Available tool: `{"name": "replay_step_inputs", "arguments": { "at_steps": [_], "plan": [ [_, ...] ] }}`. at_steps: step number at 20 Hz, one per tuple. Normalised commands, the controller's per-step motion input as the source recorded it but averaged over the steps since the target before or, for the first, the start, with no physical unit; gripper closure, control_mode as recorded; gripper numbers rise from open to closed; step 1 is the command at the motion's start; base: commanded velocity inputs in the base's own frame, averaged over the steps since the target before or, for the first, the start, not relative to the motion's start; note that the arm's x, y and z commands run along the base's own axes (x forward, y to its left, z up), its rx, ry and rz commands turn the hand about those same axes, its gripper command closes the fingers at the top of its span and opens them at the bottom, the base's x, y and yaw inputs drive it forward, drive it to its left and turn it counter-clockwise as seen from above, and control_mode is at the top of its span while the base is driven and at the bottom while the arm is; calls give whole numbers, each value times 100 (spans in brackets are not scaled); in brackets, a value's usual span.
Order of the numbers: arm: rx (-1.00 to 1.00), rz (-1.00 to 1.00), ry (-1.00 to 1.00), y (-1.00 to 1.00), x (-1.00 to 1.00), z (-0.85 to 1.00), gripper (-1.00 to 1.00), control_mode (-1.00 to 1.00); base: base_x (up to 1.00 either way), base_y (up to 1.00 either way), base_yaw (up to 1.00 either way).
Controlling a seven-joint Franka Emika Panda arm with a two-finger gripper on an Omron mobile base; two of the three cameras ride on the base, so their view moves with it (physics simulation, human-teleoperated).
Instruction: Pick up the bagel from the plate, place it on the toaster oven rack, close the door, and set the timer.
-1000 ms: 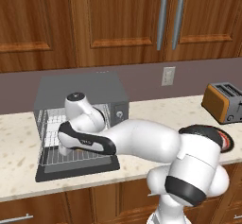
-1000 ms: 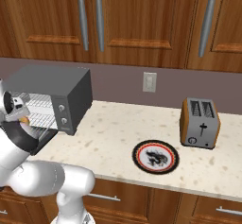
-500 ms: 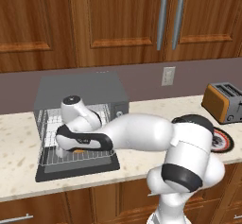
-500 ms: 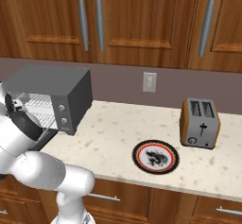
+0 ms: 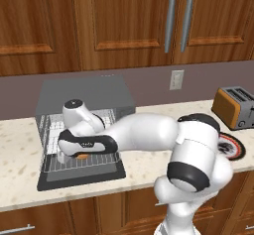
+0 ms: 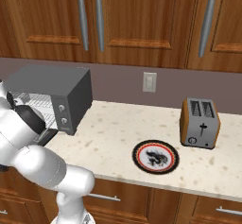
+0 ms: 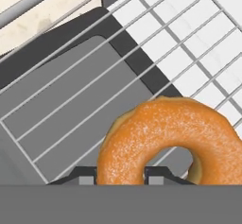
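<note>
My gripper point(image 7: 121, 177) is shut on the bagel point(image 7: 170, 135), an orange-brown ring that fills the lower right of the hand view. The silvery wire rack point(image 7: 71, 100) lies right under it, pulled out over the open door point(image 7: 52, 95). Whether the bagel touches the wires I cannot tell. From the left base, the gripper point(image 5: 75, 152) holds the bagel point(image 5: 82, 155) low over the rack point(image 5: 53, 160) at the mouth of the toaster oven point(image 5: 84, 92), whose door point(image 5: 84, 177) lies flat on the counter. The plate point(image 6: 138, 155) sits bare in front of the orange toaster.
The orange slot toaster point(image 6: 200, 122) stands at the counter's right end, with a wall outlet point(image 6: 149, 81) behind the middle. Two small knobs point(image 6: 61, 114) sit on the oven's side panel point(image 6: 71, 107). The door's outer edge is dark.
The hand has carried the bagel a little to the left and lower over the rack. The gripper stays shut on it.
</note>
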Motion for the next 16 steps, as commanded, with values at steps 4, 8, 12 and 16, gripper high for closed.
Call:
{"name": "replay_step_inputs", "arguments": {
  "at_steps": [4, 8, 12, 16],
  "plan": [
    [0, 0, 0, 5, 5, -3, -100, -100, 0, 0, 0],
    [0, 0, -9, 0, -22, 15, -100, -100, 0, 0, 0],
    [0, 0, -14, 0, -30, 31, -100, -100, 0, 0, 0],
    [0, 0, -17, 0, -65, 45, -100, -100, 0, 0, 0]
  ]
}}
